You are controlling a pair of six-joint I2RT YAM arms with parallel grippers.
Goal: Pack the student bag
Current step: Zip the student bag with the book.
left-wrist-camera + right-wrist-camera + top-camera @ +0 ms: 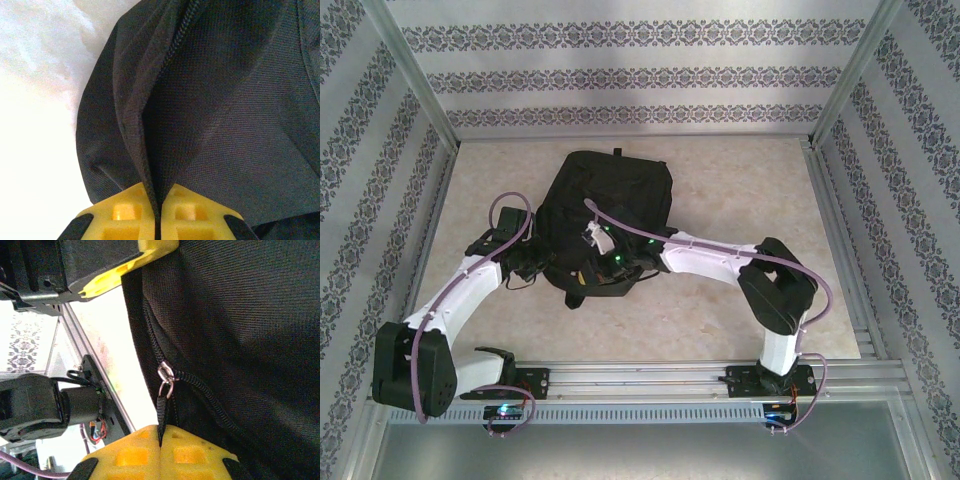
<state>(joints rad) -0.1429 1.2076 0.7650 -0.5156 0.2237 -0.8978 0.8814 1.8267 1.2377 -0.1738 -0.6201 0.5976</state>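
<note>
Top external view: the student bag [610, 205] lies mid-tabletop [740, 190], long axis up-frame, lower end at both arms, left jaws clamped on its fabric fold [142, 145], right jaws on its zip pull [162, 407].

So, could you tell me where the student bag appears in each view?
Top external: student bag in the middle of the table.
Left wrist: centre and right, fold pinched by left end effector.
Right wrist: right half, zip pull in right end effector.
Shared by both wrist views: the zip.
</note>
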